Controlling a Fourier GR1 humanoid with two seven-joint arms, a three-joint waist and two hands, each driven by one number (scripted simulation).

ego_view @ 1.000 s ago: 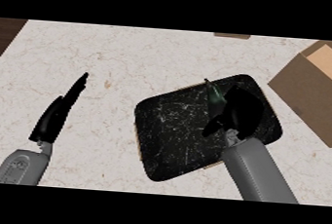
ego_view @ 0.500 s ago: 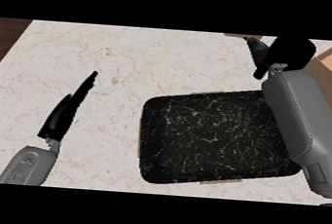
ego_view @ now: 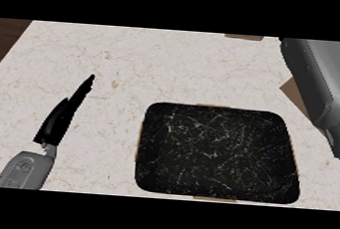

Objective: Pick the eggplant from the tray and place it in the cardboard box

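No eggplant is seen anywhere in the head view; it may be hidden past the right forearm (ego_view: 323,92), but that cannot be told. The right hand itself is out of sight, so whether it is clenched on anything cannot be said. Only its grey forearm is shown, stretched from the lower right edge up to the top right corner, where it covers most of the cardboard box (ego_view: 289,90); just a thin brown sliver of the box is seen beside the arm, and another brown strip (ego_view: 244,37) lies at the counter's far edge.

The tray (ego_view: 218,152), dark and scratched, sits on the pale marble counter (ego_view: 154,65) near the middle, with nothing lying in it.

The left hand (ego_view: 64,114) is held over the counter at the left, well apart from the tray. Its fingers are kept straight and together, pointing up and away; nothing is grasped and nothing is touched by it.
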